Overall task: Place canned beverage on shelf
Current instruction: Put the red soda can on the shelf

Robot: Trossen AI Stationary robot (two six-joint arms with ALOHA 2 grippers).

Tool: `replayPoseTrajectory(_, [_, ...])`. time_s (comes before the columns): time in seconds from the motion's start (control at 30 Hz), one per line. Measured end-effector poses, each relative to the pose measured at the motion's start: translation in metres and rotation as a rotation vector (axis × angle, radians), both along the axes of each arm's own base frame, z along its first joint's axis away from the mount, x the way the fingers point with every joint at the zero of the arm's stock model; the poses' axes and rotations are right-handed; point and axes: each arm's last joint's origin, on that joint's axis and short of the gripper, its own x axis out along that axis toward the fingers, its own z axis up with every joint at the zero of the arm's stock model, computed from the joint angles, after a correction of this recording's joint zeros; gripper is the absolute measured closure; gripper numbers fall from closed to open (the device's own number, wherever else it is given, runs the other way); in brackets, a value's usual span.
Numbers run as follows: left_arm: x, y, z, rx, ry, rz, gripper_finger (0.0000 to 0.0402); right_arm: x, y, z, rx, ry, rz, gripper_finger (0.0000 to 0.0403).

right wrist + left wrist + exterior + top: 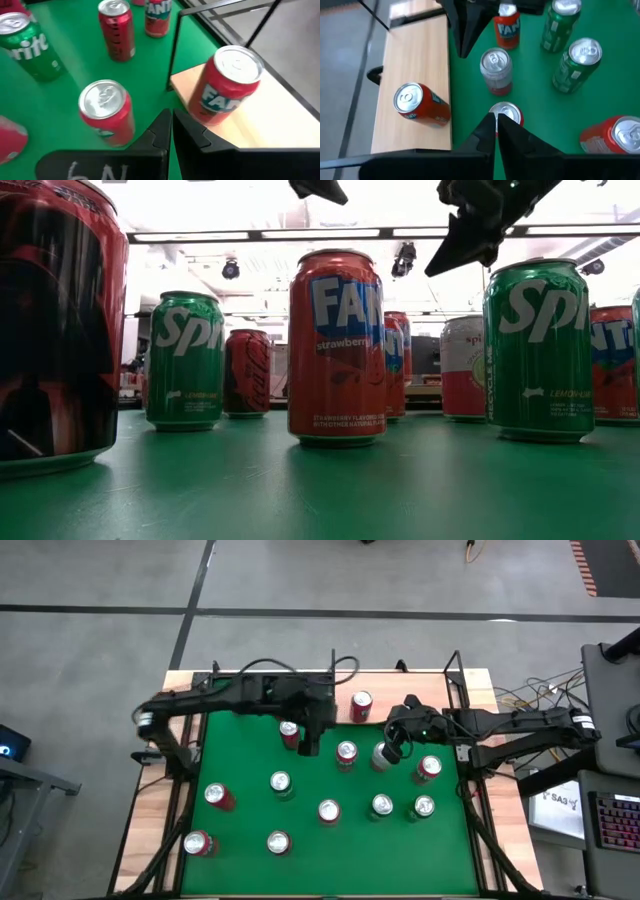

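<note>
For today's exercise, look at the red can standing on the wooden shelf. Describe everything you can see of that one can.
The red can stands upright on the pale wooden shelf at the table's far edge, apart from the cans on the green felt. It is red-sided with white and blue Fanta lettering, and its silver top with pull tab looks unopened. Neither gripper touches it; only the shelf board beneath it does. Thin black rods edge the shelf beside it.

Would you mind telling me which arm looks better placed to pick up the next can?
Probably the left: the left gripper, shut, points straight at a red can near the shelf; the right gripper, shut, aims between cans.
</note>
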Motion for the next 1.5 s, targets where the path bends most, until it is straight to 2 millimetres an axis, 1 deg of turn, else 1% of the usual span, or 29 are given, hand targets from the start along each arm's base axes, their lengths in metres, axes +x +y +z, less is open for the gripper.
replayPoseTrajectory(0.17, [-0.030,-0.003,-0.017,-0.002,-0.183,0.015,0.0399,-0.001,-0.014,-0.001,-0.011,0.007,-0.054,0.0394])
replayPoseTrajectory(0.3, [-0.053,-0.004,-0.024,0.021,-0.366,0.013,0.0401,0.002,-0.028,-0.003,-0.017,0.012,-0.097,0.0394])
replayPoseTrajectory(0.4, [-0.068,-0.004,-0.030,0.054,-0.484,0.003,0.0401,0.009,-0.037,-0.005,-0.012,-0.010,-0.092,0.0394])
replayPoseTrajectory(0.5, [-0.080,-0.004,-0.037,0.089,-0.565,0.002,0.0401,0.018,-0.044,-0.009,-0.016,-0.029,-0.069,0.0394])
replayPoseTrajectory(0.6, [-0.091,-0.004,-0.045,0.133,-0.619,0.016,0.0401,0.025,-0.048,-0.012,-0.008,-0.008,-0.062,0.0394])
replayPoseTrajectory(0.7, [-0.099,-0.004,-0.056,0.170,-0.641,0.007,0.0401,0.031,-0.049,-0.013,0.004,0.016,-0.052,0.0394])
replayPoseTrajectory(0.83, [-0.108,-0.005,-0.065,0.236,-0.662,-0.019,0.0401,0.036,-0.048,-0.014,0.081,0.032,0.011,0.0394])
replayPoseTrajectory(1.03, [-0.116,-0.005,-0.084,0.272,-0.630,-0.040,0.0401,0.035,-0.049,-0.021,0.166,0.073,-0.072,0.0394])
replayPoseTrajectory(1.2, [-0.121,-0.006,-0.101,0.286,-0.599,-0.050,0.0401,0.037,-0.050,-0.025,0.216,0.073,-0.124,0.0394])
replayPoseTrajectory(1.33, [-0.125,-0.005,-0.101,0.351,-0.614,-0.025,0.0401,0.041,-0.051,-0.032,0.214,0.092,-0.157,0.0394])
replayPoseTrajectory(1.5, [-0.129,-0.004,-0.095,0.358,-0.647,0.019,0.0401,0.048,-0.056,-0.040,0.189,0.102,-0.165,0.0394])
